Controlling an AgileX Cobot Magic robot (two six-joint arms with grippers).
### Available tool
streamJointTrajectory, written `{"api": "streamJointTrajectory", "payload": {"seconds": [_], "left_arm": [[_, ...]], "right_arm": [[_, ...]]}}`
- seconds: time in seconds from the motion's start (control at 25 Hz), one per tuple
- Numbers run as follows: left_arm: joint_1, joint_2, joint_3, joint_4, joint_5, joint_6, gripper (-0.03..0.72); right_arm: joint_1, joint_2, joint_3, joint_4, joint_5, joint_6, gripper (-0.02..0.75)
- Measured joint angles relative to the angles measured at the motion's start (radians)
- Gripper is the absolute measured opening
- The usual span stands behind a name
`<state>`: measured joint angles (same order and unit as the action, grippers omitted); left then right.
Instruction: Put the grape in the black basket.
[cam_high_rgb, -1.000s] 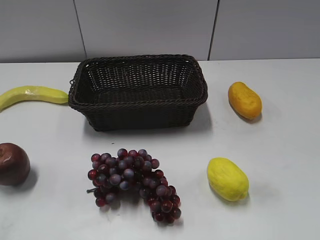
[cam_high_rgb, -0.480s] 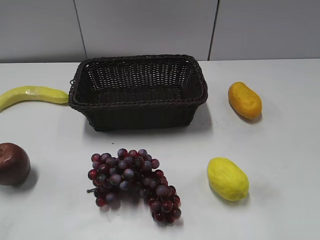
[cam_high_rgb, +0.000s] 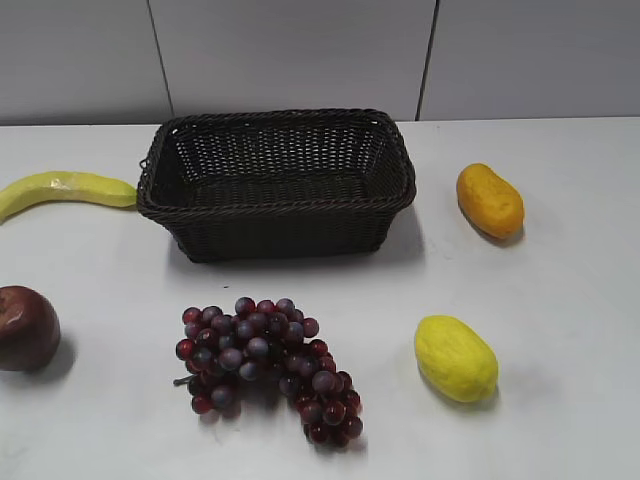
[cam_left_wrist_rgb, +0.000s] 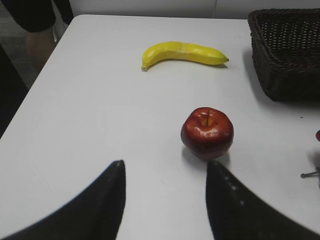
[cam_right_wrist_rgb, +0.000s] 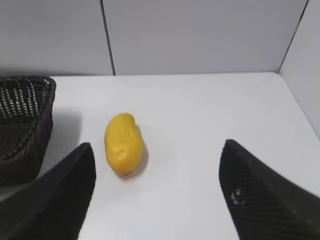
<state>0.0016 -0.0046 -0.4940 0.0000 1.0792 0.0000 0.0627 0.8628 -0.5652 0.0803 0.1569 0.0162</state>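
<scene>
The bunch of dark red-purple grapes (cam_high_rgb: 265, 365) lies on the white table in front of the black woven basket (cam_high_rgb: 277, 205), which stands empty at the back middle. The basket also shows at the right edge of the left wrist view (cam_left_wrist_rgb: 287, 50) and the left edge of the right wrist view (cam_right_wrist_rgb: 22, 120). A grape stem tip shows at the right edge of the left wrist view (cam_left_wrist_rgb: 311, 174). My left gripper (cam_left_wrist_rgb: 165, 167) is open and empty above bare table, near the apple. My right gripper (cam_right_wrist_rgb: 157, 150) is open and empty. Neither gripper shows in the exterior view.
A dark red apple (cam_high_rgb: 25, 328) (cam_left_wrist_rgb: 207, 132) sits at the left. A yellow banana (cam_high_rgb: 60, 190) (cam_left_wrist_rgb: 182, 53) lies left of the basket. An orange mango (cam_high_rgb: 489, 200) (cam_right_wrist_rgb: 123, 144) lies right of the basket. A yellow lemon-like fruit (cam_high_rgb: 455, 357) lies front right.
</scene>
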Motion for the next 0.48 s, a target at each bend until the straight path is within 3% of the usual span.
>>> {"api": "streamJointTrajectory", "payload": {"seconds": [0.24,0.48], "left_arm": [[0.000,0.000,0.000,0.000,0.000,0.000,0.489],[0.000,0.000,0.000,0.000,0.000,0.000,0.489]], "right_arm": [[0.000,0.277,-0.210,0.030,0.337,-0.009,0.585],[0.053,0.482,-0.399,0.175,0.575,-0.124,0.585]]}}
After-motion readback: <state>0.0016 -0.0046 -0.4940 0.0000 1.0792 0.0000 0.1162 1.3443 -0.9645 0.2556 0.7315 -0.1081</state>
